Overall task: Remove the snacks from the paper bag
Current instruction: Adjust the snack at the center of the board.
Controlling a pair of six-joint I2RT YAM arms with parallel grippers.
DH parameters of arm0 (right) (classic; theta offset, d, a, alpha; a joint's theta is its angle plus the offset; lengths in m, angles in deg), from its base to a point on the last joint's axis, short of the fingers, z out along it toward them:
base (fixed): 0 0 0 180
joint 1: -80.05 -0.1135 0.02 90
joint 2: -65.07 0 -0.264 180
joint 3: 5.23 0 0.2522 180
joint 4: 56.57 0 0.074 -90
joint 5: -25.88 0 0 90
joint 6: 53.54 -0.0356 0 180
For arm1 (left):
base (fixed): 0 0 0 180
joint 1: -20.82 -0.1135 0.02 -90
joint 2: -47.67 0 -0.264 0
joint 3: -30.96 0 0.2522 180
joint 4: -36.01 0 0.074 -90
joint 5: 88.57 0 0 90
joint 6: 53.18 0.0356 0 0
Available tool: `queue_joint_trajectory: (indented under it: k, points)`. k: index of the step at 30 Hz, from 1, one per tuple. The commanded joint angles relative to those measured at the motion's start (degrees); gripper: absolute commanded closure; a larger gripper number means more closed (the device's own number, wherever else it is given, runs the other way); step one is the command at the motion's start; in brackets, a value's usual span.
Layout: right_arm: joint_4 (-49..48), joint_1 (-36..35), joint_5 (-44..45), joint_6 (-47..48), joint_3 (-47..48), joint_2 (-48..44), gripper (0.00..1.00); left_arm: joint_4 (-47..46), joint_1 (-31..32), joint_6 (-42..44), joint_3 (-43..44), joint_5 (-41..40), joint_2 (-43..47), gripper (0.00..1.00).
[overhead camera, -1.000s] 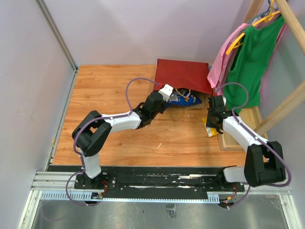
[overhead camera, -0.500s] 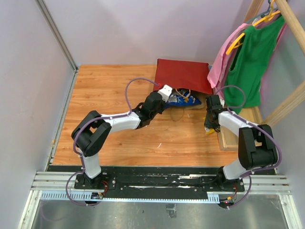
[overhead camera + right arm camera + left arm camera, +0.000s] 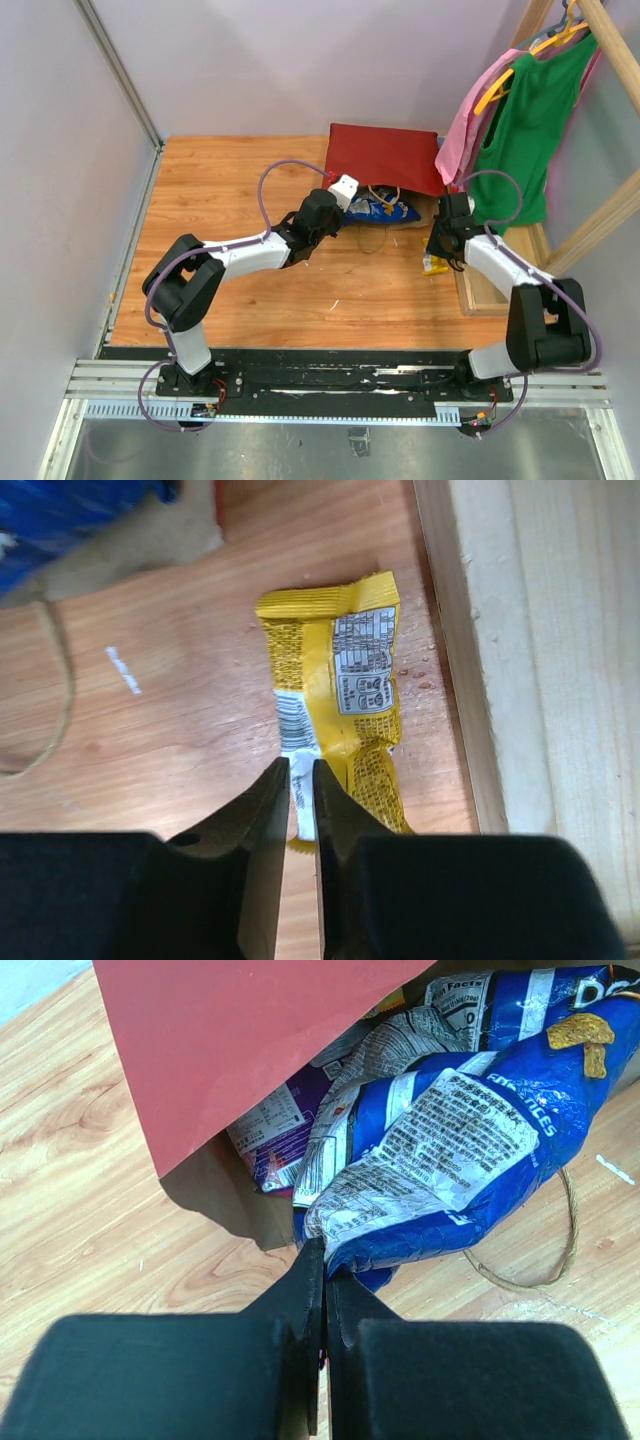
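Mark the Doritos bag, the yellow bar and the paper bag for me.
Doritos bag [image 3: 450, 1150]: left wrist view, white printed panel on its back.
yellow bar [image 3: 335, 670]: right wrist view, middle of the wrapper.
paper bag [image 3: 380, 155]: top external view, red outer side.

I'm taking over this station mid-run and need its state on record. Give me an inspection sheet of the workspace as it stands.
Surface: wooden table, pale scuffs.
Job's things: red paper bag lying flat; blue Doritos bag partly out of its mouth; purple packet inside; yellow packet flat on the table.
Clutter: small white fleck on the wood.
Grippers: left gripper shut on the blue Doritos bag's corner; right gripper over the yellow packet, jaws a slit apart, grip unclear.
Cables: purple cables looping above both arms.
Surroundings: green garment and pink garment hanging on a wooden rack.
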Motion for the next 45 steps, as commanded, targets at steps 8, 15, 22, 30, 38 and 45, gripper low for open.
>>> queue_joint_trajectory:
  k: [8, 15, 22, 30, 38, 45]
  points:
    - [2.75, 2.65, -2.06, -1.20, -6.94, -8.39, 0.99, 1.05, -0.44, -0.49, 1.66, 1.01, 1.91, 0.99]
    - [0.03, 3.37, -5.90, -3.77, -11.52, -5.68, 0.99, 1.29, -0.44, -0.25, 0.32, 0.17, 3.06, 0.99]
    - [2.11, 3.37, -5.13, -2.74, -9.37, -7.77, 0.99, 1.41, -0.44, -0.46, 0.43, 0.52, 2.86, 0.99]
    - [7.50, 3.38, -2.26, 0.72, 1.01, -13.53, 0.98, 1.58, -0.44, -0.46, 0.31, 0.22, 3.24, 1.00]
    - [7.57, 3.69, -3.18, 2.43, 5.74, -7.91, 0.32, 2.12, -0.44, -0.36, -0.17, 0.03, 3.94, 0.99]
    - [14.60, 3.64, -7.33, 8.81, 9.30, -5.50, 0.01, 2.16, -0.44, 0.14, -1.10, -0.35, 4.74, 1.00]
